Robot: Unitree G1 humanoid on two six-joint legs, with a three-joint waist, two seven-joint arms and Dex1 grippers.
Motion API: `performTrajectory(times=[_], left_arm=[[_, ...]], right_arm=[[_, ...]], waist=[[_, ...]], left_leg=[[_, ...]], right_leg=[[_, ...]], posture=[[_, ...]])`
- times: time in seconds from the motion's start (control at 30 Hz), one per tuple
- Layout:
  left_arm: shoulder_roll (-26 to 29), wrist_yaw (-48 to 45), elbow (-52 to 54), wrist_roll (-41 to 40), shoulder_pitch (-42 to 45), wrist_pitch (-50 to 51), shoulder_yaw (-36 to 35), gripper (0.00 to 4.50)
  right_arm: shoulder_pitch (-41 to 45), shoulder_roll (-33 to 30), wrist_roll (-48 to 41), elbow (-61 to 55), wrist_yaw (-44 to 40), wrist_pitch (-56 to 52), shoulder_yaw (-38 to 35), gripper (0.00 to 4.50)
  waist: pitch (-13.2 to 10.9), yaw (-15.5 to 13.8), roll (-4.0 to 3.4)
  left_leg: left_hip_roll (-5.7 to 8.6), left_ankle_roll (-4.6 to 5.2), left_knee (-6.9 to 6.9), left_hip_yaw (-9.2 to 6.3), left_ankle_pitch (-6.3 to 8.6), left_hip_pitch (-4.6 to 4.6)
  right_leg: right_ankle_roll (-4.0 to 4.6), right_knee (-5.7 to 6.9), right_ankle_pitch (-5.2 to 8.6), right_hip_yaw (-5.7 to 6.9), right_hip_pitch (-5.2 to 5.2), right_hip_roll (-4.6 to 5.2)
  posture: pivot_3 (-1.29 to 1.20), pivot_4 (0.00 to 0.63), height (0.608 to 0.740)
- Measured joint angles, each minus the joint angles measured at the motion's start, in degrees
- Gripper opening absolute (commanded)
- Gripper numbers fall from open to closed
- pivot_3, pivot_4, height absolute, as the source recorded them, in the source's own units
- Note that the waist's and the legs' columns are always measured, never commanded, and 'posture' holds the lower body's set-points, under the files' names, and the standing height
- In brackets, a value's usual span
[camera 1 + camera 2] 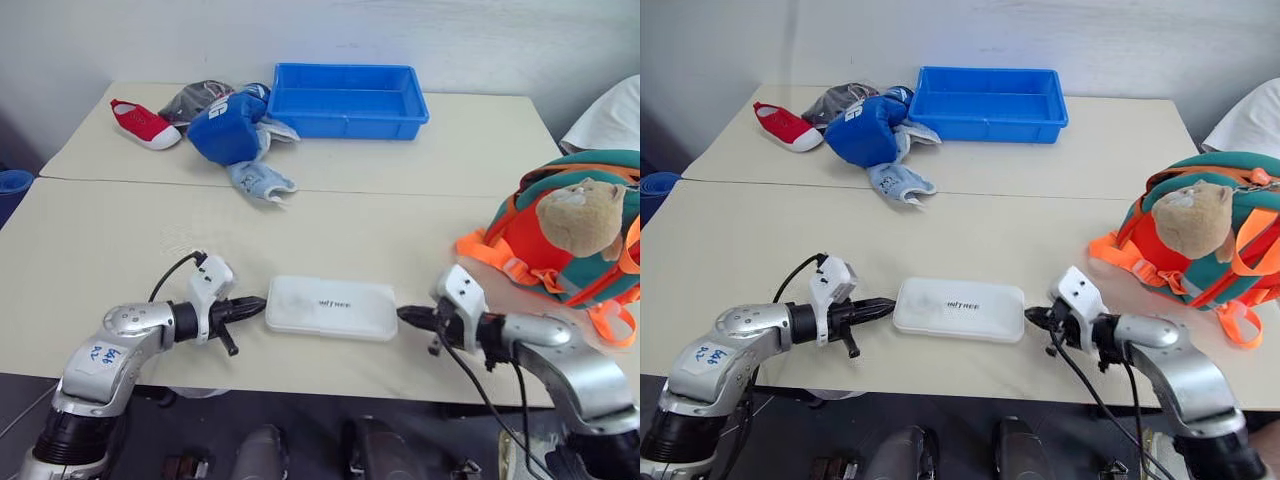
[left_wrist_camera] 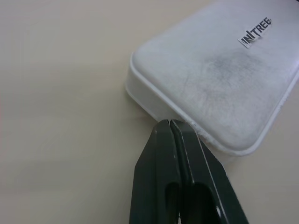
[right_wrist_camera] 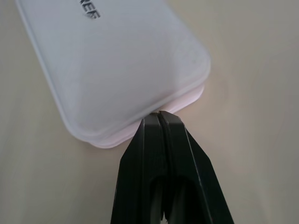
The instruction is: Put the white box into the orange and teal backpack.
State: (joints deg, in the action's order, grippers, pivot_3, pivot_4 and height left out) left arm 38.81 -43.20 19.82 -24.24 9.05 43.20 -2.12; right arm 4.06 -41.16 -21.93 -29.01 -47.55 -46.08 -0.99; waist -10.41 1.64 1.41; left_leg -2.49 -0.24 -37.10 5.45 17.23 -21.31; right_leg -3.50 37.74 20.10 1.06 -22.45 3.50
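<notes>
The white box lies flat on the near table, small dark lettering on its lid. My left gripper is shut, its tip against the box's left end; the left wrist view has the closed black fingers meeting the box at its rim. At the box's right end my right gripper is shut too, its fingers touching the short edge of the box. Neither gripper holds anything. The orange and teal backpack, with a tan plush animal on it, stands at the table's right edge.
At the back, a blue plastic tray sits on the far table. Left of it lie a blue fabric bag, a light blue cloth, a grey item and a red shoe. A seam joins the two tables.
</notes>
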Motion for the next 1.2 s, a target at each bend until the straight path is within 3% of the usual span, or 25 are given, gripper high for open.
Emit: performTrajectory(times=[0.03,0.13,0.37,0.57,0.67,0.8,1.0,1.2], left_arm=[[0.00,-0.04,0.01,-0.20,0.05,0.22,0.02,0.03],[0.66,0.20,-0.07,-1.22,0.51,3.49,-0.04,0.63],[10.45,-7.34,-9.26,-8.61,8.45,20.51,-0.71,2.69],[13.58,-15.07,-26.02,-13.80,26.01,38.55,4.84,4.46],[12.38,-16.85,-30.99,-15.04,32.86,44.72,8.20,4.46],[4.68,-14.94,-39.63,-14.19,40.06,48.10,11.84,4.46],[4.79,-15.88,-40.13,-15.97,40.22,48.60,18.64,4.46],[2.37,-12.46,-38.56,-15.76,38.74,48.73,16.14,4.46]], right_arm=[[-0.47,-0.16,-0.20,-0.22,0.45,-0.40,-0.46,0.00],[-1.33,-0.34,-0.47,-0.10,2.30,-0.92,-3.66,0.00],[-4.96,-1.66,-2.48,-0.08,1.47,0.18,-6.71,0.00],[-10.19,-6.81,-4.63,-2.06,-4.95,3.86,-8.24,0.00],[-11.98,-6.76,-3.76,-2.81,-4.60,6.13,-7.86,0.00],[-10.10,-5.14,-1.18,-2.22,-1.73,8.27,-4.73,0.00],[-8.38,-5.96,1.74,-1.21,-1.59,9.72,-1.02,0.00],[-3.69,-5.51,3.60,4.65,-1.84,12.28,2.37,0.00]], waist=[[0.00,0.06,0.00],[0.00,-0.01,0.00],[-0.02,0.02,0.01],[-0.09,-0.40,0.14],[-0.11,-0.16,0.20],[-0.13,-0.02,0.24],[-0.17,0.04,0.29],[-0.14,-0.24,0.25]], left_leg=[[0.00,0.00,0.00,0.01,0.00,0.02],[0.00,0.00,0.02,0.00,0.00,0.01],[0.02,-0.03,0.02,-0.01,-0.02,0.01],[0.10,-0.02,-0.03,-0.05,-0.02,-0.08],[0.14,-0.20,-0.10,-0.01,-0.12,-0.11],[0.18,-0.19,-0.20,0.00,-0.14,-0.13],[0.06,-0.40,-0.09,-0.01,-0.25,-0.12],[0.21,-0.24,-0.22,-0.04,-0.21,0.08]], right_leg=[[0.00,0.00,0.00,-0.01,0.01,0.00],[0.00,0.00,0.00,-0.01,-0.01,-0.01],[0.03,0.00,0.02,0.00,-0.01,-0.02],[0.02,-0.03,0.02,0.04,-0.03,-0.03],[-0.02,-0.05,0.02,-0.01,-0.03,-0.01],[-0.08,0.02,-0.01,-0.04,-0.06,-0.01],[0.00,0.03,0.05,-0.11,-0.18,-0.13],[-0.05,0.09,0.02,-0.11,0.08,0.03]], posture=[[0.00,0.150,0.740],[0.00,0.150,0.740],[0.00,0.150,0.740],[0.00,0.150,0.740],[0.00,0.150,0.740],[0.00,0.150,0.740],[0.00,0.150,0.740],[0.00,0.150,0.740]])
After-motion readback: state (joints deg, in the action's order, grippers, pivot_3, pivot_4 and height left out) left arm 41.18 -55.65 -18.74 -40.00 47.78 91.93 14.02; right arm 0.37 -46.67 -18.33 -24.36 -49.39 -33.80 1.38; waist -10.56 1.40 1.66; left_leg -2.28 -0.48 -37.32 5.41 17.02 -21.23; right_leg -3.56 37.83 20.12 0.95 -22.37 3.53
